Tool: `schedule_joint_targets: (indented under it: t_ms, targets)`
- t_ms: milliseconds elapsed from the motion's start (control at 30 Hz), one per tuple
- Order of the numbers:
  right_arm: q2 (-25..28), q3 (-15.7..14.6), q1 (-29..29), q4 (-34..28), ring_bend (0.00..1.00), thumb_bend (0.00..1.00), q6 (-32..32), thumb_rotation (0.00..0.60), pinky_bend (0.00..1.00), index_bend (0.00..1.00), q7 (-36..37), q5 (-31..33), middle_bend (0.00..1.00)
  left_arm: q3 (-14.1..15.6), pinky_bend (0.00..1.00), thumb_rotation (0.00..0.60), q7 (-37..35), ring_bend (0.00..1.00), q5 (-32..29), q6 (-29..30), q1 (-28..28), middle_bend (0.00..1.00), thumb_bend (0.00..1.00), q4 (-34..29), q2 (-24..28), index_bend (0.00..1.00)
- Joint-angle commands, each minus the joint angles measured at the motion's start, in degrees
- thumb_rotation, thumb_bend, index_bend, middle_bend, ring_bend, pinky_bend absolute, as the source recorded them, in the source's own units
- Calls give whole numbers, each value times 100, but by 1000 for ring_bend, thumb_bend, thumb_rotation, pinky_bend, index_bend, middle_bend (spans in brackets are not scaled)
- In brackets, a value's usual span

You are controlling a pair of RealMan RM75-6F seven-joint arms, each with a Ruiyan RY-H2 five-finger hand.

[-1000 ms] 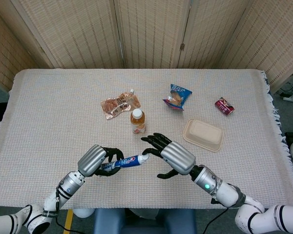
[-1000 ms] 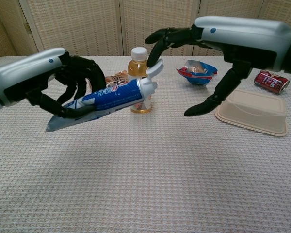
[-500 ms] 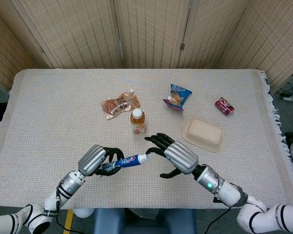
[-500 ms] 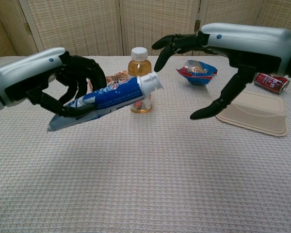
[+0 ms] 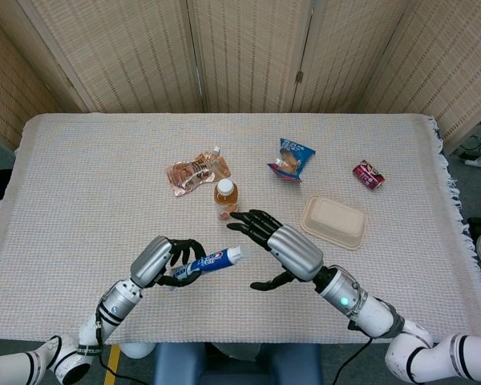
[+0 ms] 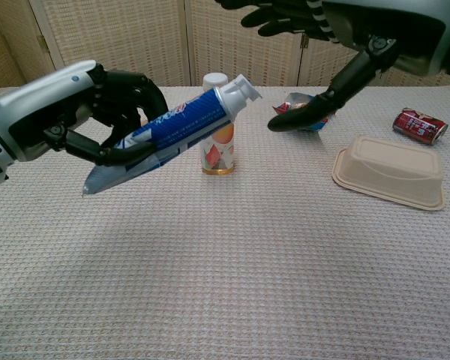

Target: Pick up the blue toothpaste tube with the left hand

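My left hand (image 5: 165, 260) (image 6: 75, 112) grips the blue toothpaste tube (image 5: 212, 261) (image 6: 172, 131) around its lower half and holds it in the air above the table, white cap tilted up and to the right. My right hand (image 5: 279, 243) (image 6: 337, 30) hovers just right of the cap with its fingers spread and nothing in it. It does not touch the tube.
A small juice bottle (image 5: 225, 198) (image 6: 217, 150) stands just behind the tube. A beige lidded food box (image 5: 333, 222) (image 6: 390, 175) lies to the right, with a red can (image 5: 368, 174) beyond it. A blue snack bag (image 5: 292, 158) and a pink pouch (image 5: 196, 171) lie farther back.
The left hand has raised the tube and tipped its cap end higher. The right hand has moved away from the cap, lifted and opened wider.
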Motion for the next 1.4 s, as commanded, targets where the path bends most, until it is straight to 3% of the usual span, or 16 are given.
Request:
schedule_joint_targets:
  t_ms: [33, 100, 367, 800, 1400]
  targets:
    - [7, 74, 119, -87, 0, 82, -190, 388, 0, 0, 255, 176, 0, -7, 796, 600, -183, 741, 75, 138, 13, 815, 864, 129, -156, 777]
    - [-26, 97, 169, -75, 0, 79, -266, 348, 0, 0, 547, 247, 0, -14, 796, 600, -242, 741, 112, 226, 22, 816, 867, 215, -250, 778]
    - [-214, 108, 338, 190, 0, 78, -404, 339, 0, 0, 1294, 211, 0, -33, 796, 600, -333, 742, 124, 299, 1, 817, 870, 370, -407, 779]
    - [-702, 205, 671, 464, 0, 78, -654, 335, 0, 0, 1396, 355, 0, -79, 796, 600, -262, 742, 60, 250, -52, 818, 872, 272, -415, 780]
    - [-1225, 289, 791, 723, 0, 78, -355, 329, 0, 0, 1786, 264, 0, -174, 796, 600, -395, 742, -27, 230, -109, 818, 873, 142, -423, 780]
